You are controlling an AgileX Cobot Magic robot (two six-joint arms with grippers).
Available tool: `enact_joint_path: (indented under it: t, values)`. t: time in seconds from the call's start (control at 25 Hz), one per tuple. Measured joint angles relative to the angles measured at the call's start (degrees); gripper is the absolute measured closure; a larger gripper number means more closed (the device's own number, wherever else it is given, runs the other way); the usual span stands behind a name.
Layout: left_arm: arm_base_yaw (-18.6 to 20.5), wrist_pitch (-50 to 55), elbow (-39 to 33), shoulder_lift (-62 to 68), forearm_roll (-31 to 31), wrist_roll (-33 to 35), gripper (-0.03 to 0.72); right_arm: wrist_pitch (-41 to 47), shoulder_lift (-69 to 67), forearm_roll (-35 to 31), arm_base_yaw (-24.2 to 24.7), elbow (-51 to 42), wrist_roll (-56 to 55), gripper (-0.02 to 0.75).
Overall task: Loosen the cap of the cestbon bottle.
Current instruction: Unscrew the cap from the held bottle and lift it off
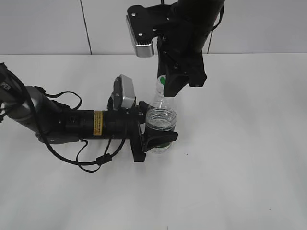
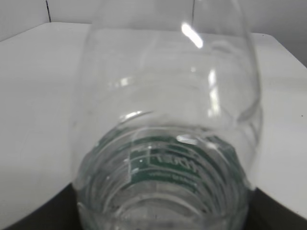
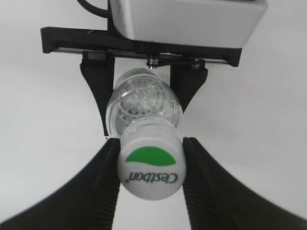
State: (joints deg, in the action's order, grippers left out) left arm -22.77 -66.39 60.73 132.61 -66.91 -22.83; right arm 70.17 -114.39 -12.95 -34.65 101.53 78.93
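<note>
The cestbon bottle [image 1: 160, 115] stands upright mid-table, clear with a dark green label near its base. My left gripper [image 1: 158, 139] is shut on the bottle's lower body from the left. The bottle fills the left wrist view [image 2: 168, 120], its label [image 2: 165, 165] showing through the plastic. The white cap [image 3: 151, 165] with a green patch sits on the neck. My right gripper [image 3: 151, 163] comes from above and is shut on the cap, one black finger touching each side. In the exterior view the cap [image 1: 162, 80] is mostly hidden by the right gripper [image 1: 168, 84].
The white table [image 1: 249, 158] spreads around the bottle. A tiled wall [image 1: 48, 24] rises behind the table. The left arm and its cables [image 1: 72, 124] lie across the table's left side.
</note>
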Motion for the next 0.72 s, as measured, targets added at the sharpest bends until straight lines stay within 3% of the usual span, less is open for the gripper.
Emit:
enact_joint_path:
  t: [0.72]
  values:
    - [0.1, 0.0, 0.0, 0.0, -0.3, 0.0, 0.286, -0.1, 2.2, -0.5, 0.0, 0.6, 2.7, 0.443]
